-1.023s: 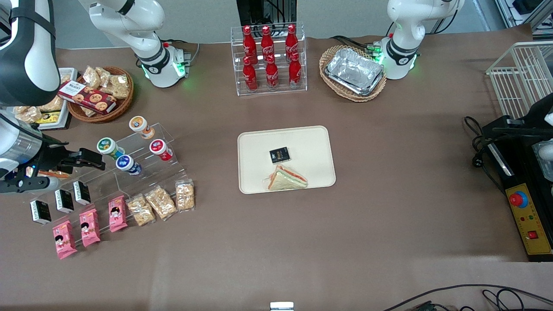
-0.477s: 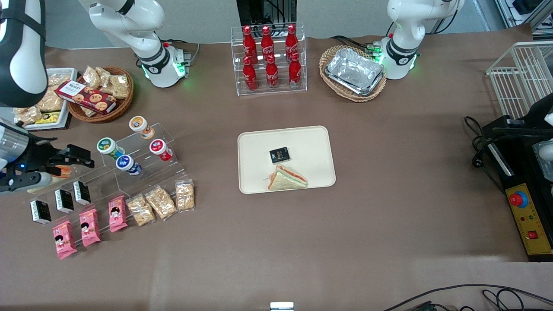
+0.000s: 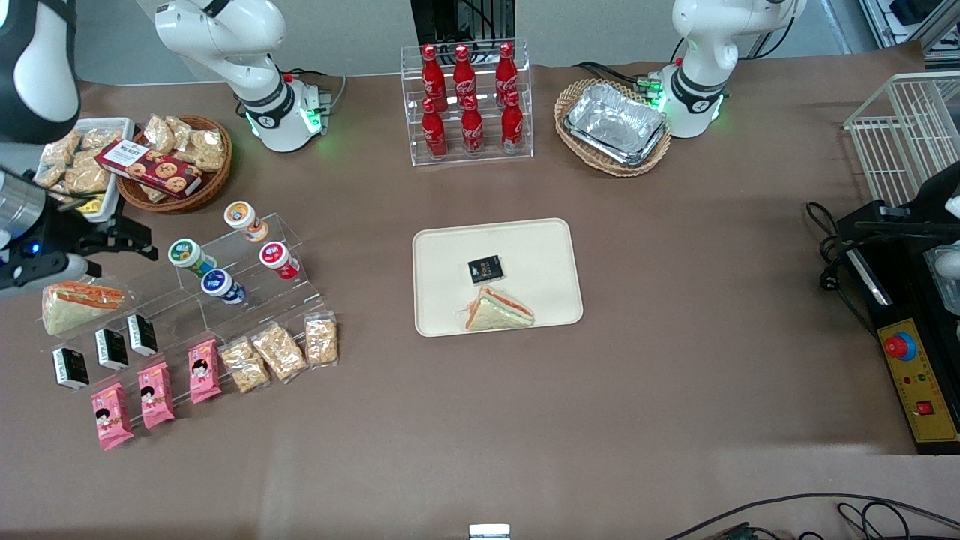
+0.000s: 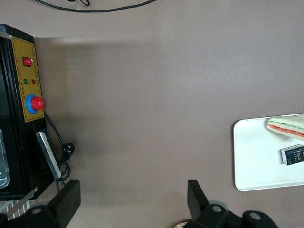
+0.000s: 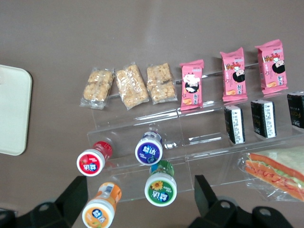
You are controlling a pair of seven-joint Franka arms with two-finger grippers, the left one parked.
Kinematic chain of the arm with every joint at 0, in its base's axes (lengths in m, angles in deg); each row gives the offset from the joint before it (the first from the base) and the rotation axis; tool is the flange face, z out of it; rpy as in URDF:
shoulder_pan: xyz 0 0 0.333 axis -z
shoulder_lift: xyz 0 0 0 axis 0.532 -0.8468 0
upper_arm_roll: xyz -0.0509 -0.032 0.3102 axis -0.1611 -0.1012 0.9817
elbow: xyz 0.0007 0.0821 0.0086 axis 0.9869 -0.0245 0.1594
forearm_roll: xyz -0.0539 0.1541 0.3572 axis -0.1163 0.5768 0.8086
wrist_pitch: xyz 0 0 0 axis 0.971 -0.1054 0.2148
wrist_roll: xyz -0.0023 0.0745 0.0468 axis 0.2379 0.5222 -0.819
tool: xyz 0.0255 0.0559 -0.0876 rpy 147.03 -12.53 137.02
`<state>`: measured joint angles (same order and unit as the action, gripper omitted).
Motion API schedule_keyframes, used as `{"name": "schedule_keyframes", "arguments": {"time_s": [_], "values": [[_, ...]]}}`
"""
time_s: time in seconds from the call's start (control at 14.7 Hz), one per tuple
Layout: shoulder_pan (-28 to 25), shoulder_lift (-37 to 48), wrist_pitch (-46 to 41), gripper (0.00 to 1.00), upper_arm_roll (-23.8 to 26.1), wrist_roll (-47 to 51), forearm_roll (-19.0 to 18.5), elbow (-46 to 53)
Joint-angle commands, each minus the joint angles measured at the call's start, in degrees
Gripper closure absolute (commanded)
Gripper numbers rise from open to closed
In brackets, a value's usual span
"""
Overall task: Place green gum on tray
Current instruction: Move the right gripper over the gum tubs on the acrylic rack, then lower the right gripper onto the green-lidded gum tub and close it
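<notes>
The table (image 3: 675, 360) has a smooth, bare brown top, on which everything is laid out. Near the middle lies the tray (image 3: 540, 247), cream and low-rimmed, with a wrapped sandwich (image 3: 499, 310) on the part of it nearest the front camera and a small black packet (image 3: 485, 269) just beside the sandwich, farther from that camera. Toward the working arm's end of the table a clear stepped display stand (image 3: 247, 300) is set. The green gum (image 3: 186, 255) is seen on the stand, tilted, its green lid with the yellow-white mark turned upward; it lies well apart from the tray. A blue-lidded canister (image 3: 218, 283) sits just beside it, nearer the front camera, a red-lidded canister (image 3: 277, 257) is found near both, and an orange-lidded canister (image 3: 241, 217) is placed farther from the camera. Pink snack packs (image 3: 154, 391) and clear bags of crackers (image 3: 279, 351) are lined along the stand's lowest step.

The gripper (image 3: 139, 241) is held above the table just beside the stand, apart from the green gum and at the working arm's end. In the right wrist view the green gum (image 5: 161, 186) is seen between the two fingers (image 5: 73, 192), which are spread wide with nothing held.
</notes>
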<state>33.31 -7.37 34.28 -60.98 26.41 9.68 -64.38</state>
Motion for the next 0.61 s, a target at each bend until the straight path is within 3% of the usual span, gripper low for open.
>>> {"name": "schedule_keyframes", "arguments": {"time_s": [0.0,0.55], "values": [[0.23,10.28,9.93,0.00,-0.42,-1.88,-0.56,-16.80],[0.24,12.13,16.79,0.00,-1.38,-1.88,-3.98,-25.69]]}}
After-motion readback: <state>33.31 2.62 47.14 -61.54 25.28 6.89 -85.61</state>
